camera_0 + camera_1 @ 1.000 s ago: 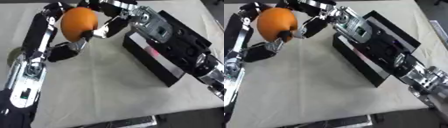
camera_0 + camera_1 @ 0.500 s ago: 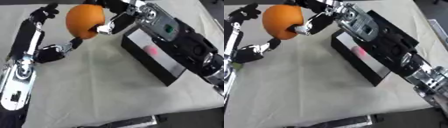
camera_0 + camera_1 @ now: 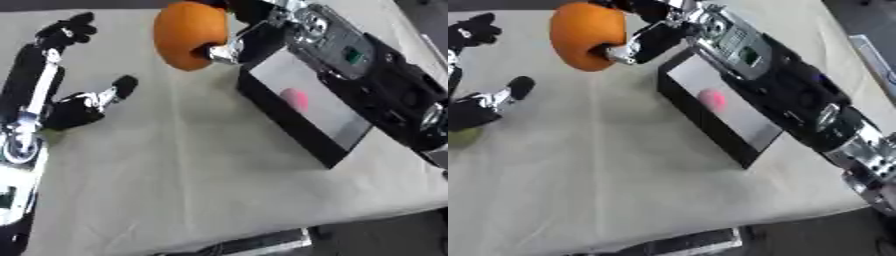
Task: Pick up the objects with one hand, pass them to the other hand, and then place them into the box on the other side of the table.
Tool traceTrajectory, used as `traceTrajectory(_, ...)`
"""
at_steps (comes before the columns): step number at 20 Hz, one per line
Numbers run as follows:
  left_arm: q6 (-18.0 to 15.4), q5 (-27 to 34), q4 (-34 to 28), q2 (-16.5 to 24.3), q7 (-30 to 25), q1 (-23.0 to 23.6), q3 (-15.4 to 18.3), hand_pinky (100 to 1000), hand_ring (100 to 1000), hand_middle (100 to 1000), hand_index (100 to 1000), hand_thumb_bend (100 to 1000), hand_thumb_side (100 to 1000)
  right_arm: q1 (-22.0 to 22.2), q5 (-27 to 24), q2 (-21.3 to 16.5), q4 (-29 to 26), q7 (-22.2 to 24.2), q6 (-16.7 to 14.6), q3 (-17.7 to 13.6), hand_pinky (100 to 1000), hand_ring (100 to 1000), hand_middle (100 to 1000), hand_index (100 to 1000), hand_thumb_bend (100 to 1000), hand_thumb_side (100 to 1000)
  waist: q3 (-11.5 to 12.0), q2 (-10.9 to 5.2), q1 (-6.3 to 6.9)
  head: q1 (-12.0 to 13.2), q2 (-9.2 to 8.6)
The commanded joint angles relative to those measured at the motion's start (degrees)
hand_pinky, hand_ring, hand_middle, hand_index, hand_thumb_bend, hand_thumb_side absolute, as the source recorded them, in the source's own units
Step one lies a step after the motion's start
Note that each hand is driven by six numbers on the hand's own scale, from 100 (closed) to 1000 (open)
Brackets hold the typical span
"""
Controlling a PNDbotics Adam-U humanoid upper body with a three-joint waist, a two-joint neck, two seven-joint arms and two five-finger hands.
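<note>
pale tbl cloth (image 3: 201, 170), dark floor (image 3: 859, 15)

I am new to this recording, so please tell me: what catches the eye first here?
A big orange ball held up by the right hand, just left of the black box. Inside the box lies something small and pink. The left hand is open at the left, away from the ball.

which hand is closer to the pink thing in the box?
Right. The right hand holds the orange ball just beyond the box's far-left corner; the left hand is open, well left of the pink object.
</note>
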Motion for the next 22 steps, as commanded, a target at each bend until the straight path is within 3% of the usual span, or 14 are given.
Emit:
traceTrajectory(1,0.5,3.9,-1.3,6.8,-1.8,-0.2,1.7,811,728,711,892,280,700,2.5,-2.0,-5.3,-3.0,-0.3,0.1,-3.9,942,822,395,533,214,124,-0.1,-1.8,0.27,-1.1,0.04)
traceTrajectory(6,1.6,11.9,-3.3,15.3,-4.7,1.4,5.2,795,706,685,854,172,612,11.3,-5.4,-9.9,-5.6,0.3,0.3,-10.6,957,840,424,572,152,100,-0.4,-1.6,0.52,-2.1,-0.27)
traceTrajectory(11,2.8,15.8,-3.5,21.7,-8.8,2.7,7.8,807,720,695,851,181,653,18.9,-4.4,-12.8,-3.7,1.0,-2.7,-16.6,957,846,438,588,138,104,-0.8,-1.25,0.8,-2.3,-0.87)
traceTrajectory(17,2.6,16.9,-3.0,25.7,-10.1,3.4,10.0,811,723,696,852,194,649,23.9,-1.5,-13.5,2.0,-1.5,-7.4,-21.2,944,840,445,592,140,106,-1.0,-0.76,1.09,-3.5,-1.67)
traceTrajectory(22,2.6,17.2,-2.4,27.2,-9.3,3.9,10.9,813,725,697,852,196,641,27.0,5.0,-13.4,7.5,-4.1,-12.1,-23.0,933,857,497,650,211,100,-1.1,-0.5,1.26,-4.5,-2.24)
